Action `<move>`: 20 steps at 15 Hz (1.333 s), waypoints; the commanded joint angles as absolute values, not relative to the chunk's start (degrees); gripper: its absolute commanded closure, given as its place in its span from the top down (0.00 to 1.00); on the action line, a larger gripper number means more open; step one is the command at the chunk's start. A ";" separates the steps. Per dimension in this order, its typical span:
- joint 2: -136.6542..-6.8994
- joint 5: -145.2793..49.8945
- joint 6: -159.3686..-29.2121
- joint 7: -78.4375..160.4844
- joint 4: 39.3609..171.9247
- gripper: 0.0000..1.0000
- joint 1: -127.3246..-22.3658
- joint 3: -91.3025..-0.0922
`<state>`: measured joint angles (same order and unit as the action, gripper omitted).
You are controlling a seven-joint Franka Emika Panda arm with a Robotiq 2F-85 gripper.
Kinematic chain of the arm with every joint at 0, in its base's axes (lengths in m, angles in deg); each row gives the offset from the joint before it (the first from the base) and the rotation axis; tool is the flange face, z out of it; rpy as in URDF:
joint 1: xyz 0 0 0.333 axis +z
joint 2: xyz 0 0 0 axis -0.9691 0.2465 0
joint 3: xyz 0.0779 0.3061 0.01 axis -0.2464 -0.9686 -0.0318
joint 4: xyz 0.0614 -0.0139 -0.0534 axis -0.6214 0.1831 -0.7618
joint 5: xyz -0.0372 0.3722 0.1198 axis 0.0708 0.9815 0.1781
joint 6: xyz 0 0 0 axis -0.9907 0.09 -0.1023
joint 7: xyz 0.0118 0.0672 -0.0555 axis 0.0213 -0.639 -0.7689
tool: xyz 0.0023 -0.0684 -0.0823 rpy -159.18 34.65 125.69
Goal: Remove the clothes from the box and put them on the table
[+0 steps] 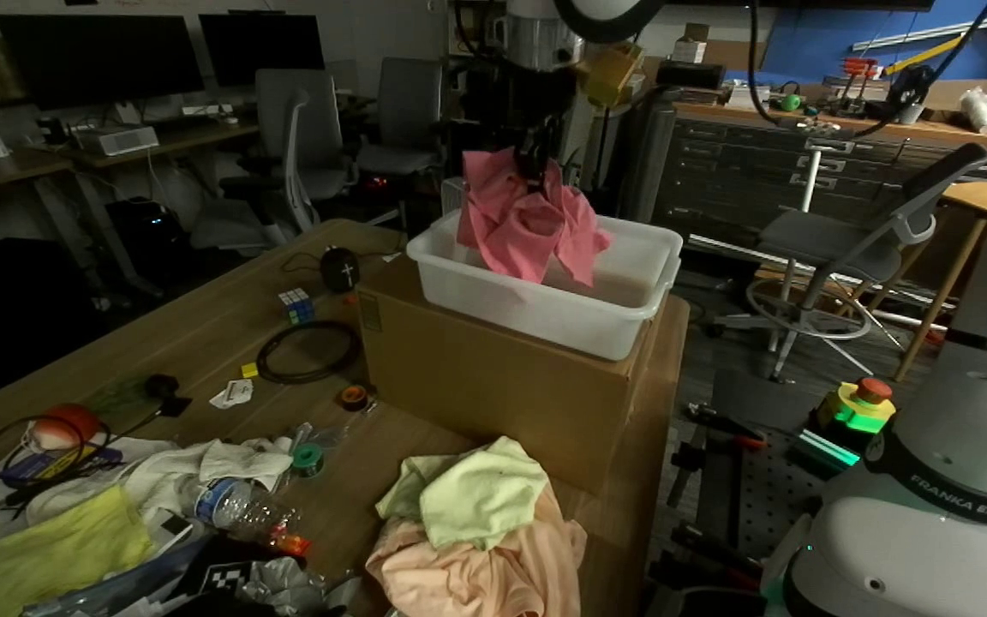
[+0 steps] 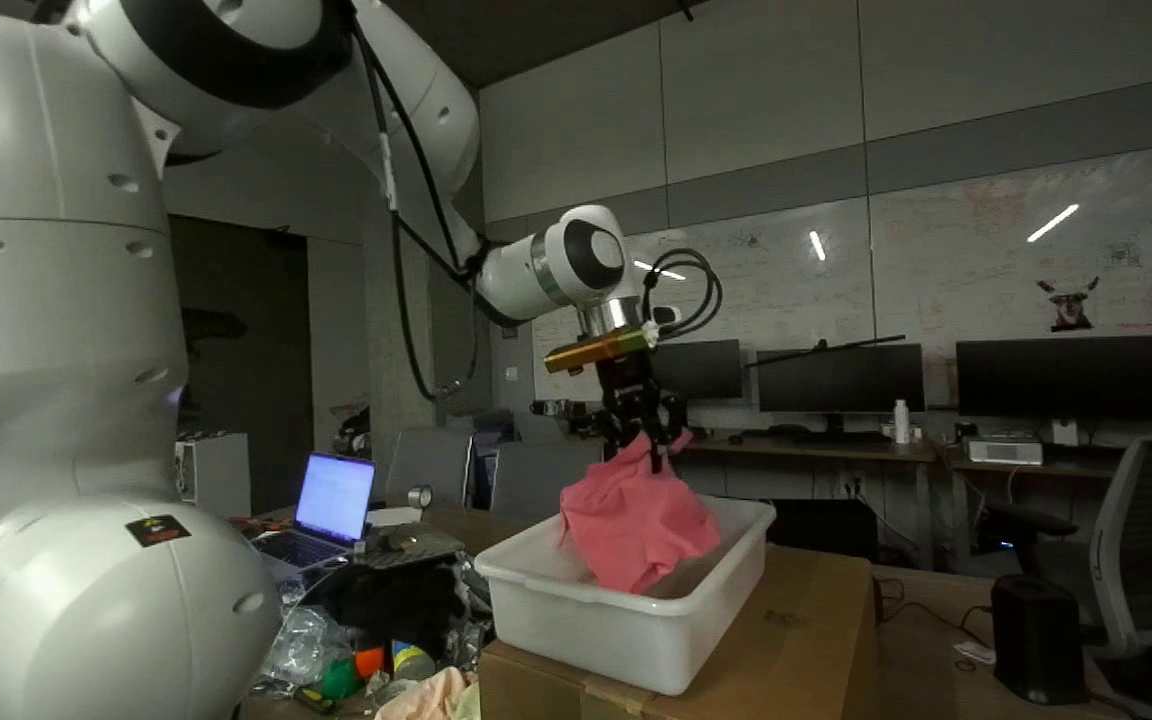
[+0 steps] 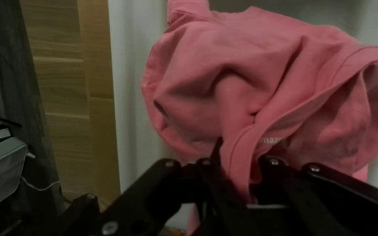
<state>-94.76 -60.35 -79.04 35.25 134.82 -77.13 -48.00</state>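
A pink garment (image 1: 515, 244) hangs bunched from my gripper (image 1: 535, 171). My gripper also shows in an exterior view (image 2: 648, 450), pointing down, shut on an upper fold of the garment (image 2: 636, 530). In the wrist view the fold of pink cloth (image 3: 208, 82) passes between the dark fingers (image 3: 241, 160). The garment's lower part hangs within the white bin (image 1: 536, 313); I cannot tell whether it touches the floor of it. A light green cloth (image 1: 485, 497) lies on a peach cloth (image 1: 485, 570) on the wooden table (image 1: 622, 540).
The bin stands on a cardboard box (image 1: 476, 377) on the table. A coiled black cable (image 1: 309, 373), a puzzle cube (image 1: 296, 304) and orange tape (image 1: 354, 397) lie beside it. A bottle (image 1: 241, 510) and a yellow cloth (image 1: 56, 544) lie further off. A laptop (image 2: 336, 500) shows too.
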 commanded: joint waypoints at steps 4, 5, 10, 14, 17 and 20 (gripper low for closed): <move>-105.94 -63.53 -77.55 38.11 138.23 0.10 -75.67 -52.70; -106.45 -64.06 -77.54 38.51 138.38 0.10 -75.26 -53.81; -106.66 -66.61 -76.85 38.91 138.45 0.10 -71.74 -59.83; -104.08 -66.37 -77.15 36.85 137.44 0.10 -68.03 -63.36; -101.95 -66.03 -78.69 35.22 137.14 0.10 -65.80 -64.68; -100.48 -65.03 -80.64 31.92 137.30 0.42 -64.02 -64.65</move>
